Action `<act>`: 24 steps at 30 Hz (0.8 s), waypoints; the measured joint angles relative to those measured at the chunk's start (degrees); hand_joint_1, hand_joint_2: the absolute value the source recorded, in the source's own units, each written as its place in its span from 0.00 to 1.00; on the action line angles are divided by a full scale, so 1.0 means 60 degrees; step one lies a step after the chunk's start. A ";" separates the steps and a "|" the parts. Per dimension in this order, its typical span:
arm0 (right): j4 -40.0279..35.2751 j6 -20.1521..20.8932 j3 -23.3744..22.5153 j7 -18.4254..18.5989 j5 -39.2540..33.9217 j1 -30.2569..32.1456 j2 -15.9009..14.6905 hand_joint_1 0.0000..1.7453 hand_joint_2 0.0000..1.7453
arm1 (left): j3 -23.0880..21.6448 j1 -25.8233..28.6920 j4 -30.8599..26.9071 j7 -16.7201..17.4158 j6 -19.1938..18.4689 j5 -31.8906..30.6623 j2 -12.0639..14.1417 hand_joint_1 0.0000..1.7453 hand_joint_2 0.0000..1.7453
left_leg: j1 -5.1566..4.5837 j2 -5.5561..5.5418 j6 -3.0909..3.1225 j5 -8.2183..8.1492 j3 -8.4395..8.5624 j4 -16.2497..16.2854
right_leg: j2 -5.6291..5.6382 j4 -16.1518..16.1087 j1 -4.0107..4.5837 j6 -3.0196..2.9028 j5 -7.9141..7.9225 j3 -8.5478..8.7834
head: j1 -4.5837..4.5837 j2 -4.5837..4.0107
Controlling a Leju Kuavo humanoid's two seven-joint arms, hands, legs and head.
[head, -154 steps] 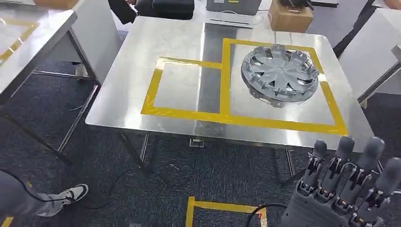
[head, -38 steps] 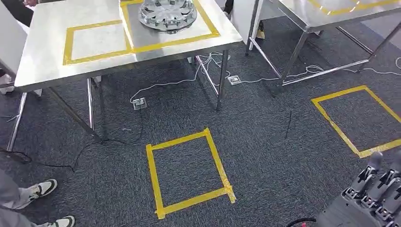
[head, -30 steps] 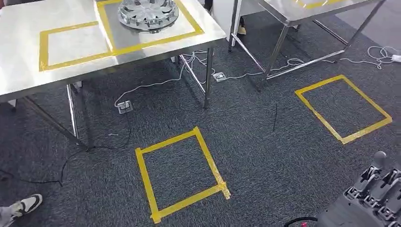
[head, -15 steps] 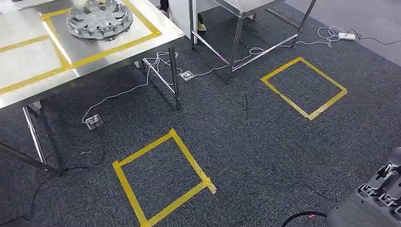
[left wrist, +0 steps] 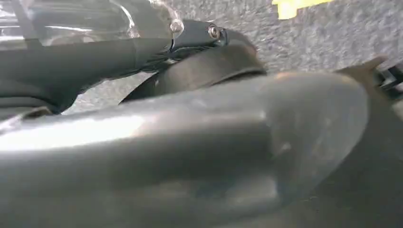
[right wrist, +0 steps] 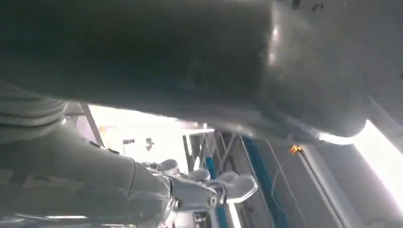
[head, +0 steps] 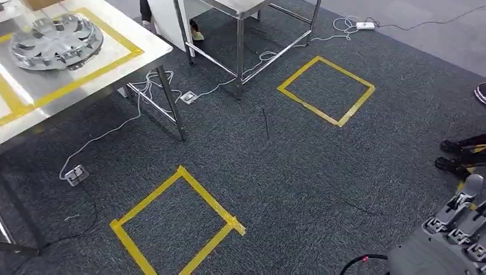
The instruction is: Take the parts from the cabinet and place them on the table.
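While the head view looks down across the carpet, one part, a hubcap (head: 56,41), lies flat on the table (head: 146,52) inside the yellow tape outline (evidently the marked drop spot). Floor squares (head: 177,222) and (head: 326,90) appear to mark standing positions. The right hand (head: 458,226) sits low at the frame corner, fingers upright, slightly apart and holding nothing. Left hand (left wrist: 180,156): a blurred grey surface close to its own camera; finger state cannot be determined. Judgement: one part is delivered, and the robot faces away from the table, probably bound for the cabinet.
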 joint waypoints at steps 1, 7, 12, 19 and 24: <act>0.0007 0.0000 0.0000 0.0000 0.0000 0.0000 0.0000 0.00 0.00 | -0.0037 -0.0009 0.0000 0.0004 -0.0004 0.0000 0.0011 0.00 0.00 | 0.0005 0.0146 0.0029 0.0005 0.0017 -0.0017 | 0.0148 0.0005 -0.0006 0.0035 0.0008 -0.0017 | 0.0000 0.0000; 0.0080 0.0000 0.0000 -0.0044 -0.0058 -0.0063 -0.0007 0.00 0.00 | -0.0109 0.0000 0.0007 0.0069 -0.0058 -0.0058 0.0051 0.00 0.00 | 0.0026 0.1196 0.0189 -0.0152 0.0188 -0.0075 | -0.1185 0.2939 -0.0053 0.0333 -0.1268 -0.1566 | 0.0117 0.0000; 0.0175 -0.0004 -0.0025 -0.0317 -0.0033 0.0102 0.0037 0.00 0.00 | -0.0172 -0.0078 -0.0004 0.0156 -0.0098 -0.0393 0.0102 0.00 0.00 | 0.0032 0.1696 0.0085 -0.0349 0.0442 -0.0127 | -0.1774 0.0254 0.0046 0.0110 0.0212 -0.0248 | 0.0121 0.0000; 0.0306 -0.0007 -0.0047 -0.0791 -0.0412 0.0493 0.0138 0.00 0.00 | -0.0343 -0.0131 -0.0015 0.0248 -0.0124 -0.0758 0.0109 0.00 0.00 | 0.0034 0.0612 -0.0226 -0.0724 0.0569 0.0124 | -0.1446 -0.0304 0.0074 -0.0244 0.0254 0.0050 | 0.0084 0.0000; 0.0397 -0.0007 -0.0043 -0.0831 -0.0452 0.0451 0.0164 0.00 0.00 | -0.0405 -0.0101 -0.0018 0.0269 -0.0117 -0.0787 0.0175 0.00 0.00 | 0.0004 0.0774 -0.0181 -0.1204 -0.0895 0.2295 | -0.0784 -0.0279 0.0105 -0.0326 0.0206 0.0093 | 0.0011 0.0000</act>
